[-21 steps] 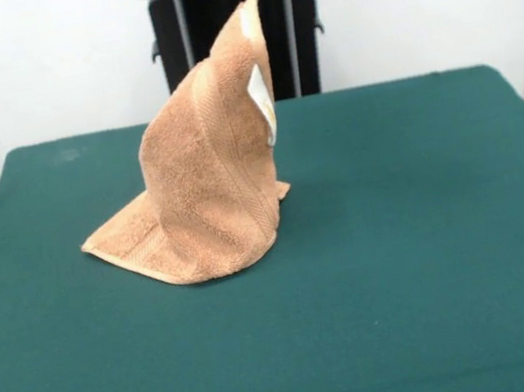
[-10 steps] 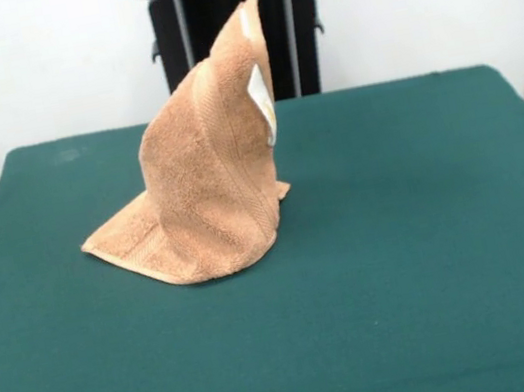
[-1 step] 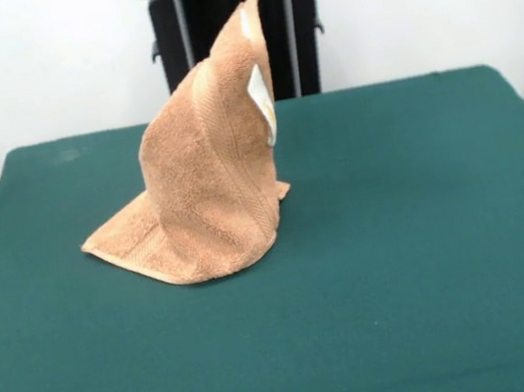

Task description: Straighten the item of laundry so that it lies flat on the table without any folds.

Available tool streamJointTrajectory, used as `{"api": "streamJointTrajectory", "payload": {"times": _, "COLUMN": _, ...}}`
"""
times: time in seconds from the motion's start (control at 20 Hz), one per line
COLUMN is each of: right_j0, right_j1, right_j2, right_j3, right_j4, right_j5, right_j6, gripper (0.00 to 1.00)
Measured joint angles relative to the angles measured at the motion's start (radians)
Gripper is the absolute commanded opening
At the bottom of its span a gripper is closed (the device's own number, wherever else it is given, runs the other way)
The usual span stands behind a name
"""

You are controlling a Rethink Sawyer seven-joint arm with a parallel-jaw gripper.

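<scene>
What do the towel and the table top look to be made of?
The towel looks like orange-tan terry cloth: fuzzy, matte pile, flatter woven bands, with a white label probably of smooth fabric. The table seems covered in dark green felt-like cloth: even, no shine.

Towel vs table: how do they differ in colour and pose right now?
Colour: the towel is orange-tan with a white label; the table is dark green. Pose: the towel rises in a peak with only its lower edge on the cloth; the table lies flat. Size: the towel covers a small patch of the much larger table.
</scene>
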State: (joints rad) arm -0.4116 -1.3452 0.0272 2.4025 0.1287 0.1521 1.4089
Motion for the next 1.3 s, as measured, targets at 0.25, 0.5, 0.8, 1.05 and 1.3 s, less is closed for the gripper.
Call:
{"api": "streamJointTrajectory", "payload": {"times": 0.25, "right_j0": -0.032, "right_j1": 0.072, "right_j2": 0.026, "right_j3": 0.028, "right_j4": -0.015, "right_j5": -0.083, "right_j6": 0.000, "gripper": 1.00}}
{"api": "streamJointTrajectory", "payload": {"times": 0.5, "right_j0": -0.051, "right_j1": 0.156, "right_j2": 0.035, "right_j3": 0.044, "right_j4": -0.064, "right_j5": -0.163, "right_j6": 0.000, "gripper": 1.00}}
{"api": "streamJointTrajectory", "payload": {"times": 0.8, "right_j0": -0.063, "right_j1": 0.214, "right_j2": 0.035, "right_j3": 0.062, "right_j4": -0.108, "right_j5": -0.208, "right_j6": 0.000, "gripper": 1.00}}
{"api": "streamJointTrajectory", "payload": {"times": 1.05, "right_j0": -0.063, "right_j1": 0.251, "right_j2": 0.036, "right_j3": 0.078, "right_j4": -0.130, "right_j5": -0.231, "right_j6": 0.000, "gripper": 1.00}}
{"api": "streamJointTrajectory", "payload": {"times": 1.3, "right_j0": -0.059, "right_j1": 0.278, "right_j2": 0.036, "right_j3": 0.103, "right_j4": -0.131, "right_j5": -0.266, "right_j6": 0.000, "gripper": 1.00}}
